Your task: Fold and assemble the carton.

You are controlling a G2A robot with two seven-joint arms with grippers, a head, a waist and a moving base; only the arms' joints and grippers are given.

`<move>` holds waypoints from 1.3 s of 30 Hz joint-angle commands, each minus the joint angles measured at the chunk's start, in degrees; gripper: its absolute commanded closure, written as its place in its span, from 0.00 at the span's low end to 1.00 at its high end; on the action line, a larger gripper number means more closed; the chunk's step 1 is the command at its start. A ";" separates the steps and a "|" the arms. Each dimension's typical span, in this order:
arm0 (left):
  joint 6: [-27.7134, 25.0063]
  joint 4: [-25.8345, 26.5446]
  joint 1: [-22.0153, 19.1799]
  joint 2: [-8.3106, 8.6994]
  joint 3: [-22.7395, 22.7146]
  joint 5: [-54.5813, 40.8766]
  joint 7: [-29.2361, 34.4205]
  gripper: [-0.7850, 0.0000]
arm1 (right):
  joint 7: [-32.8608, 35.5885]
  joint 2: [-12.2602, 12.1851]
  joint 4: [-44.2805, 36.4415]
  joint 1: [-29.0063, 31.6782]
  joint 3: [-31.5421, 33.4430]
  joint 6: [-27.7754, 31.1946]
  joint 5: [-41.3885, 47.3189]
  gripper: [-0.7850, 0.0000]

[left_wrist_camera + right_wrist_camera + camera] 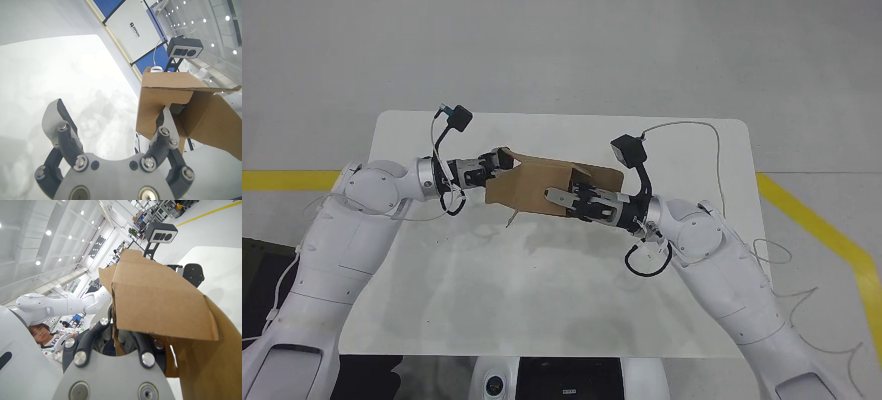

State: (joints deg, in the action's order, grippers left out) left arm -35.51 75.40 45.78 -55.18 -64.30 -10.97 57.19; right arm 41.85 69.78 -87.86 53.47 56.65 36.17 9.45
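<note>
- the left gripper (112, 105) is spread wide; one of its fingers (63, 113) hangs free over the table (56, 66), while the other lies against the inner side of an end flap of the carton (162, 94)
- the right gripper (574, 198) looks clamped on a carton wall, whose edge runs in between its finger links; only one of the tips is hidden by cardboard
- the carton hangs above the table between the two arms, half opened, with its end flaps loose
- the step in hand seems to be folding that end flap; it would go best if the right arm holds the body steady while the left presses with the flat of its finger along the crease; a slow push should keep the wall from buckling or sliding out of the pinch
</note>
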 commanded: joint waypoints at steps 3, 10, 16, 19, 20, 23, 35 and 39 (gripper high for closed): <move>0.08 -0.41 -0.25 -0.04 -0.03 -0.30 -0.04 0.00 | 0.17 0.04 0.11 0.03 -0.01 0.16 0.12 1.00; -0.01 -0.67 -0.47 -0.07 -0.05 -0.68 0.19 0.00 | 0.41 0.06 0.00 0.05 0.26 0.07 0.18 1.00; -0.08 -0.72 -0.61 -0.12 0.07 -0.76 0.27 0.00 | -0.01 0.15 0.09 0.01 0.37 0.02 0.20 1.00; -0.14 -0.77 -0.59 -0.14 0.08 -0.83 0.22 0.00 | -0.76 0.14 0.08 0.13 0.83 -0.05 -0.20 1.00; -0.16 -0.79 -0.57 -0.14 0.06 -0.88 0.24 0.00 | -1.08 0.12 0.03 0.18 1.05 -0.06 -0.39 1.00; -0.20 -0.85 -0.48 -0.10 -0.10 -0.88 0.29 0.00 | -2.53 0.04 -0.14 0.59 2.00 -0.23 -1.17 1.00; -0.24 -0.54 0.59 -0.20 1.02 5.42 -2.19 0.00 | -8.85 -0.06 -2.51 2.45 4.93 -0.43 -4.06 1.00; -0.40 0.87 0.87 -0.40 1.99 5.91 -2.34 0.00 | -11.06 0.11 -2.73 2.67 5.09 -0.75 -5.50 1.00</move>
State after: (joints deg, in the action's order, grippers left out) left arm -35.76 75.84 46.58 -55.54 -62.51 -5.04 54.68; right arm 31.19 69.85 -90.60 56.12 61.74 35.59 4.29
